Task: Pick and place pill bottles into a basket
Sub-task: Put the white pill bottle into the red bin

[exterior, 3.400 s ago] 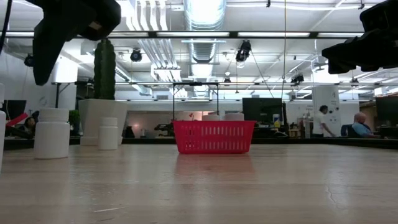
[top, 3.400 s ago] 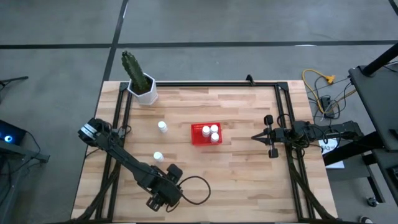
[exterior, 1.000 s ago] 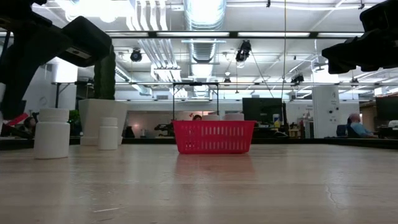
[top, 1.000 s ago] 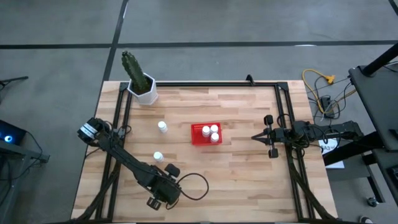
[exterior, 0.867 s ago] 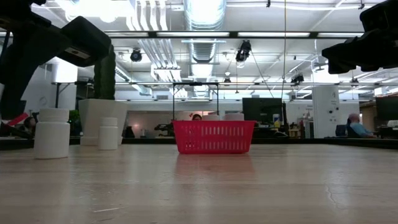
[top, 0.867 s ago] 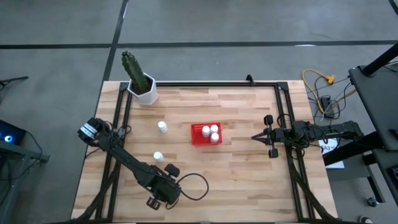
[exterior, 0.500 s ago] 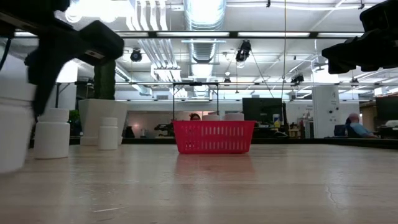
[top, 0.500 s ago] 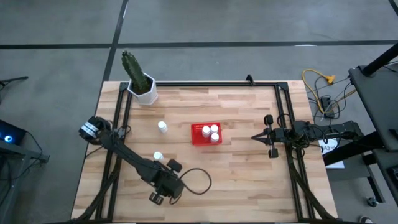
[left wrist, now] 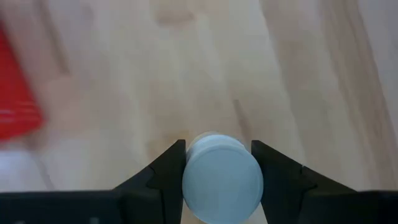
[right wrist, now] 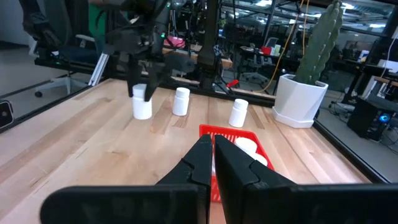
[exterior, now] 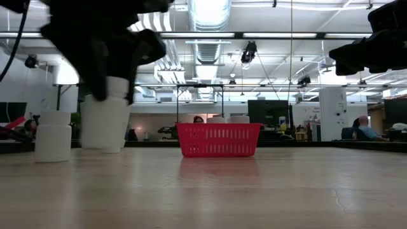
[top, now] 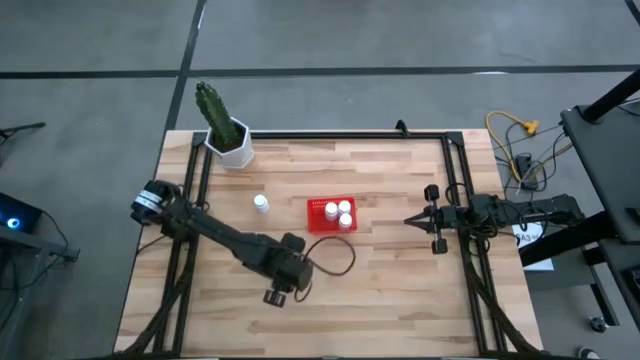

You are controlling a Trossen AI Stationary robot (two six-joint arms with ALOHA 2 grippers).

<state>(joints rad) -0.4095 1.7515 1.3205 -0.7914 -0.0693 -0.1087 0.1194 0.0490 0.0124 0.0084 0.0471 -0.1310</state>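
The desk [top: 380, 290] is pale wooden planks edged by a dark frame. A red basket [top: 331, 215] sits near its middle. A white cactus pot [top: 233, 146] occupies the far left corner. Two white pill bottles [right wrist: 181, 101] stand on the wood left of the basket.
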